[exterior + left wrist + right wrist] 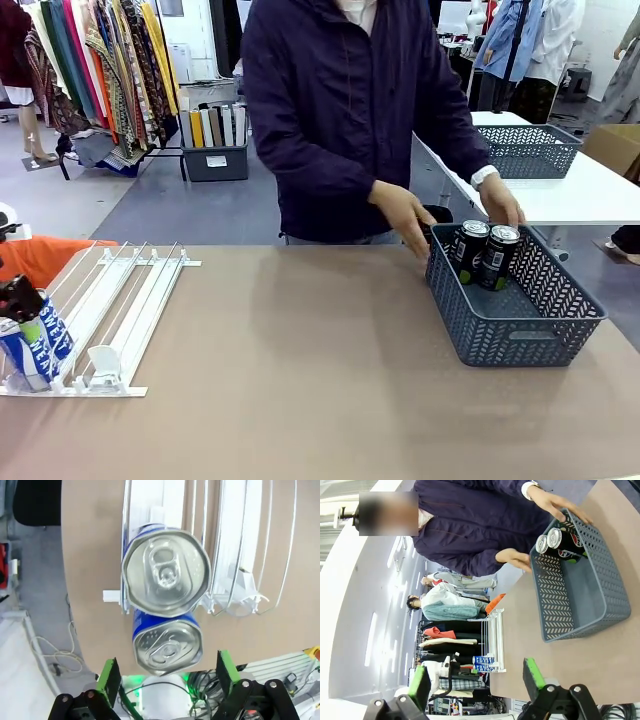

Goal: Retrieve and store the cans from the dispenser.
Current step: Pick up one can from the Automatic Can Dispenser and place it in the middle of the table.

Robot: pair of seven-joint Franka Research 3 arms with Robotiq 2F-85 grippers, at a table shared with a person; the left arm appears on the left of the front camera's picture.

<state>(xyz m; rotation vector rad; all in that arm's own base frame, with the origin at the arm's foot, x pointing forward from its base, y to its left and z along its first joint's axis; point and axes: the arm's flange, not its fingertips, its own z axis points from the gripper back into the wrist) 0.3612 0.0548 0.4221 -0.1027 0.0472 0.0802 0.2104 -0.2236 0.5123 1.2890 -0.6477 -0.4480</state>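
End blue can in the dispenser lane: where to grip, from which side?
Likely upper side wall of the end can, just under its top, coming from above with the left gripper. It stands top-up, and the second can sits right behind it along the lane, so place the fingers on its two free flanks, across the dispenser lane.

2 cans [485, 255] in basket [530, 335] R, other cans [35, 345] on dispenser [150, 262] L.

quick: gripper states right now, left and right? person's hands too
Left gripper: open, over the blue SWEAT cans, gripping nothing.
Right gripper: open, empty.
Person's hands: on the grey basket, at its far rim.
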